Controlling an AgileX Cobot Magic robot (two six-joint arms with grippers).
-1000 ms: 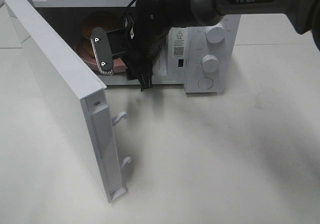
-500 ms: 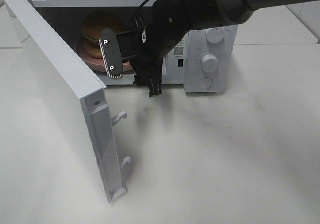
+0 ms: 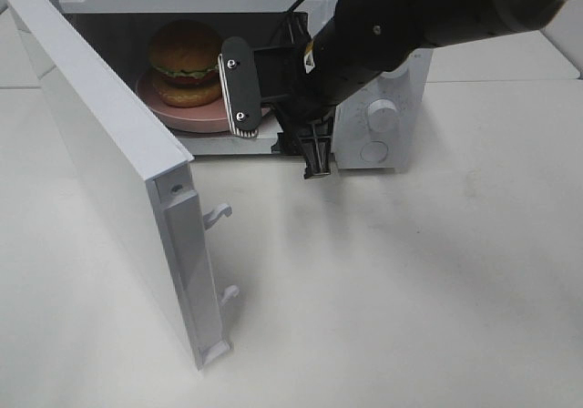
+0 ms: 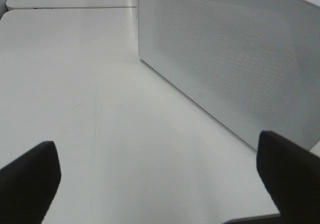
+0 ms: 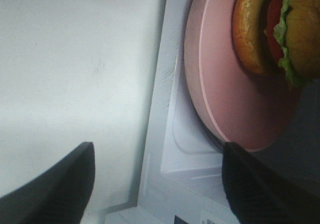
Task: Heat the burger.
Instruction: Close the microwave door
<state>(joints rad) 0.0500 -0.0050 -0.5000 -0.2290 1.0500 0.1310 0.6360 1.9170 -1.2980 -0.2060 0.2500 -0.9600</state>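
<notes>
The burger [image 3: 187,62] stands on a pink plate [image 3: 202,118] inside the open white microwave [image 3: 364,153]. My right gripper [image 3: 278,126] is open and empty, just outside the oven's opening, to the right of the plate and not touching it. In the right wrist view the burger [image 5: 280,29] and plate [image 5: 225,94] lie beyond the open gripper [image 5: 160,179], over the oven's front sill. My left gripper [image 4: 160,184] is open and empty over bare table beside the door's outer face. It is out of the exterior high view.
The microwave door [image 3: 100,144] is swung wide open toward the front left, with latch hooks [image 3: 219,215] on its edge. The same door [image 4: 235,59] fills the upper right of the left wrist view. Control knobs [image 3: 383,115] sit on the oven's right panel, partly behind my right arm.
My right gripper has drawn back rightward out of the oven opening, away from the plate. The burger, partly hidden behind the gripper a second ago, now shows fully.
</notes>
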